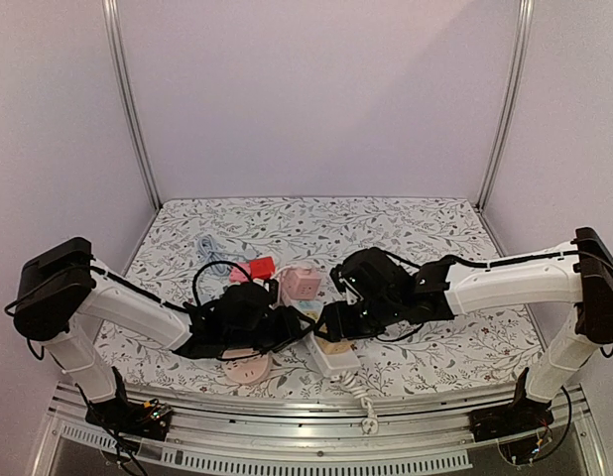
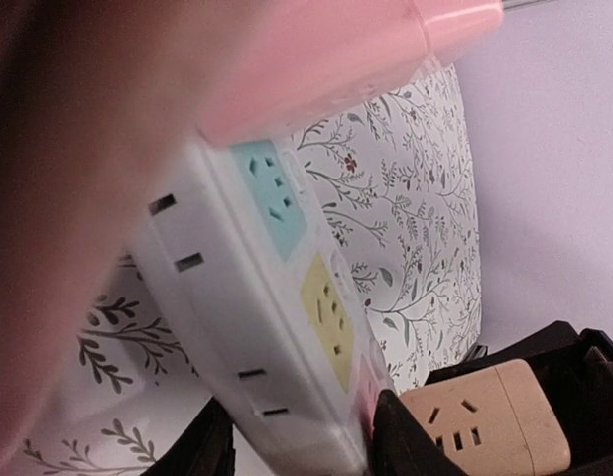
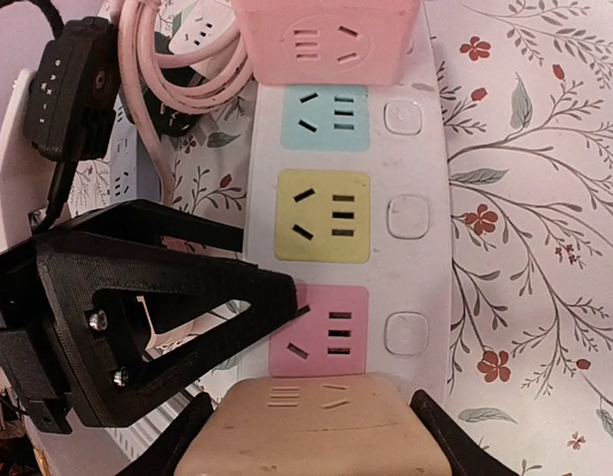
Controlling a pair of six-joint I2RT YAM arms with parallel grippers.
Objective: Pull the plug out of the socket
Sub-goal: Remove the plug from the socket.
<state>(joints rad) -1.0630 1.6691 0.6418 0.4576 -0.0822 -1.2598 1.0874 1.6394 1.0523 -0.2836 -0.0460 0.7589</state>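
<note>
A white socket strip [image 3: 421,149] with blue, yellow and pink outlets lies near the table's front edge [image 1: 338,363]. A tan cube plug [image 3: 306,426] sits on its near end, just past the pink outlet. My right gripper [image 3: 308,444] is shut on this plug, one finger against each side. My left gripper [image 2: 305,448] is closing on the strip [image 2: 247,327] near the pink outlet, and its black finger [image 3: 178,307] shows at the strip's left edge. In the top view both grippers [image 1: 292,327] [image 1: 338,329] meet over the strip. The tan plug [image 2: 490,416] also shows in the left wrist view.
A pink cube plug [image 3: 326,35] sits on the strip's far end [image 1: 305,285], with a coiled pink cable [image 3: 173,69] beside it. A red object [image 1: 262,268] and a grey cable [image 1: 212,253] lie further back left. A pink round thing [image 1: 245,370] lies by the front edge.
</note>
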